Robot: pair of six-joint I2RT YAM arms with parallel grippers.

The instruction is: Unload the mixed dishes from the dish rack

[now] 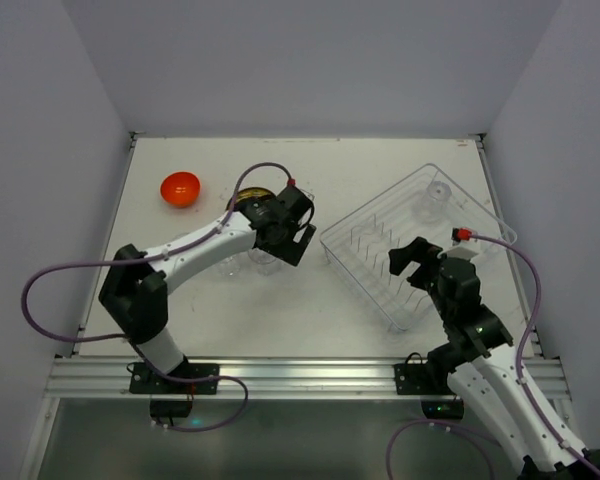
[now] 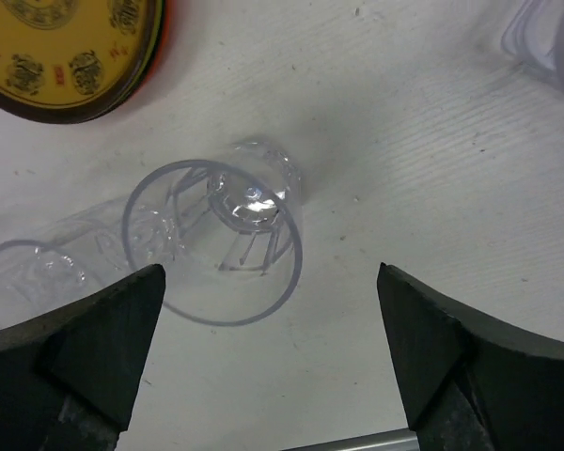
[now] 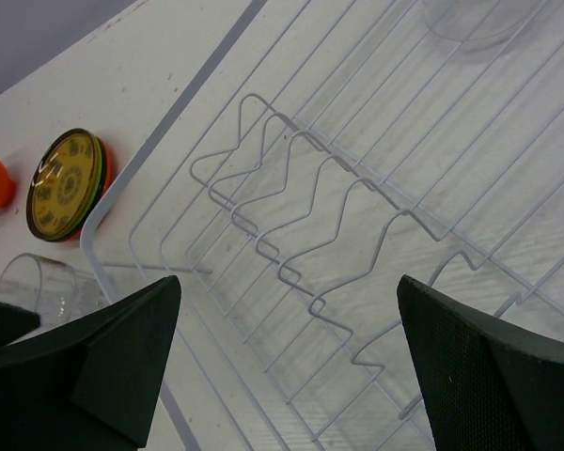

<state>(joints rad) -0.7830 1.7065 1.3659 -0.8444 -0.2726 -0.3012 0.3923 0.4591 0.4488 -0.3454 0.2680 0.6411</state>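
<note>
Clear glossy plastic cup (image 2: 249, 202), light grey smooth coated-wire dish rack (image 3: 470, 188), matt, faintly scuffed table (image 2: 432, 141).

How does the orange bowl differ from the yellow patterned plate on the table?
The orange bowl is plain and deep; the yellow patterned plate is flat with dark medallions. The bowl sits alone, while the plate tops a stack of other plates. Both are round and lie on the table, outside the dish rack.

The left claw (image 2: 271, 282) points downward with jaws spread wide, and the right claw (image 3: 289, 287), tilted forward, gapes equally.
</note>
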